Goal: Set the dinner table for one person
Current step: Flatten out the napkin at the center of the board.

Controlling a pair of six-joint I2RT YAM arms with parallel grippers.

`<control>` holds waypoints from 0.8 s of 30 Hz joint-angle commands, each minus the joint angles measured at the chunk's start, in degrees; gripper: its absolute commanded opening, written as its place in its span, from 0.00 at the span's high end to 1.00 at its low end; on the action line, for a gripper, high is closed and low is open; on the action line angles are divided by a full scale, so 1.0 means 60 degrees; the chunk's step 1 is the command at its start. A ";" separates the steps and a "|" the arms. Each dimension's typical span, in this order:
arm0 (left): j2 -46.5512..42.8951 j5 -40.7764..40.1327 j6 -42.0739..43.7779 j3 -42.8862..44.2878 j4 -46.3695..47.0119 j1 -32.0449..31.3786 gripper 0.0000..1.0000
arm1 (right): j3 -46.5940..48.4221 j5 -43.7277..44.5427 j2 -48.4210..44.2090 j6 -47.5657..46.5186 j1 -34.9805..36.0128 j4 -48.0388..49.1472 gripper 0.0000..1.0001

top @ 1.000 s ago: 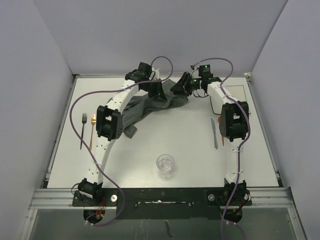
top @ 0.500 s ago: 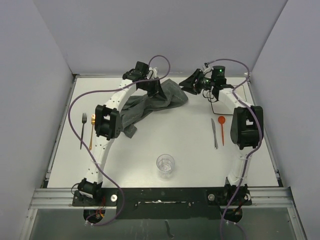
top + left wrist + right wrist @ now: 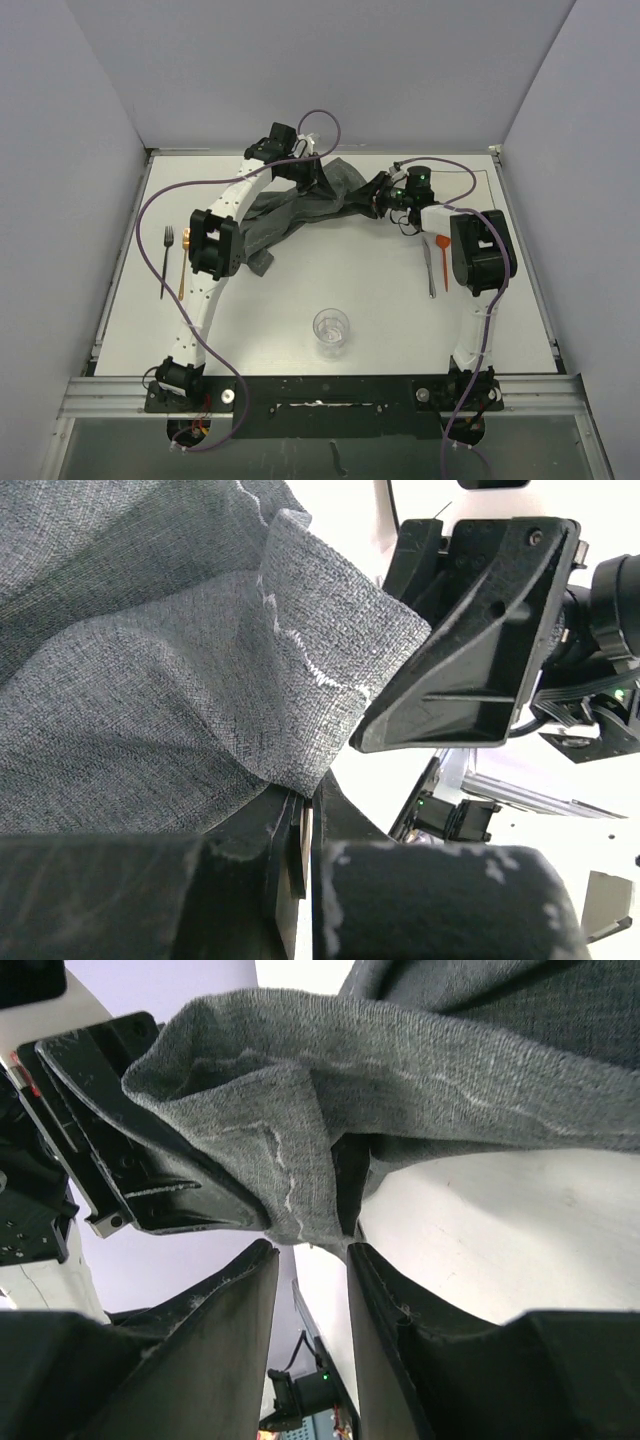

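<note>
The dark grey cloth placemat [image 3: 290, 212] lies crumpled at the back middle of the white dinner table [image 3: 330, 275]. My left gripper [image 3: 312, 172] is shut on its upper edge and holds it lifted; in the left wrist view the cloth [image 3: 170, 650] runs into the closed jaws of that gripper [image 3: 308, 802]. My right gripper [image 3: 379, 192] is open at the cloth's right corner. In the right wrist view the corner [image 3: 300, 1195] hangs just beyond its fingertips [image 3: 235, 1285], and the gripper [image 3: 310, 1250] holds nothing.
A clear glass [image 3: 331, 330] stands near the front middle. A knife [image 3: 430, 268] and an orange spoon [image 3: 443, 258] lie at the right beside my right arm. A black fork [image 3: 166, 262] and a gold utensil [image 3: 183, 265] lie at the left.
My right gripper pulled back to the right, then came down and left to the cloth's right corner. Its elbow swung and uncovered the orange spoon. The left gripper kept its hold.
</note>
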 commanded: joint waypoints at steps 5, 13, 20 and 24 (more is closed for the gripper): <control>-0.1423 0.0778 -0.0332 -0.0189 0.0884 0.0196 1.00 | -0.0024 0.0586 0.0030 0.0596 -0.0239 0.1647 0.66; -0.1650 0.0963 -0.0401 -0.0428 0.1027 0.0245 1.00 | 0.0382 0.0956 0.0411 0.0895 -0.0327 0.1991 0.66; -0.1752 0.1154 -0.0466 -0.0522 0.1113 0.0236 1.00 | 0.1028 0.0990 0.0910 0.1134 -0.0326 0.2139 0.67; -0.1783 0.1196 -0.0508 -0.0599 0.1184 0.0221 1.00 | 0.1111 0.0938 0.1143 0.1625 -0.0299 0.2788 0.67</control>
